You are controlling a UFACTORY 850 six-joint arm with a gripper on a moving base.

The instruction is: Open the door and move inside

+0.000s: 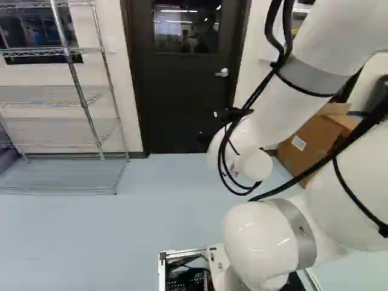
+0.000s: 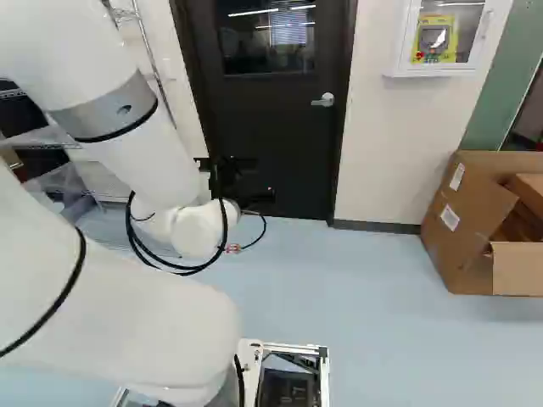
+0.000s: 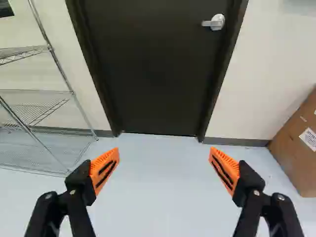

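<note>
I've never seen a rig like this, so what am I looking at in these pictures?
It's a robot: a white arm on a moving base. Two pictures look past the arm from the base's left and right. The third looks along the black gripper, whose two orange-padded fingers stand wide apart, holding nothing. Ahead is a dark closed door with a silver lever handle. On the floor, a wire rack stands left of the door and an open cardboard box to its right.

This looks like a robotics lab — a bulky white jointed robot arm (image 2: 110, 314), tall chrome wire shelving (image 1: 76, 76), a smooth pale-blue floor (image 1: 163, 212) show it.
</note>
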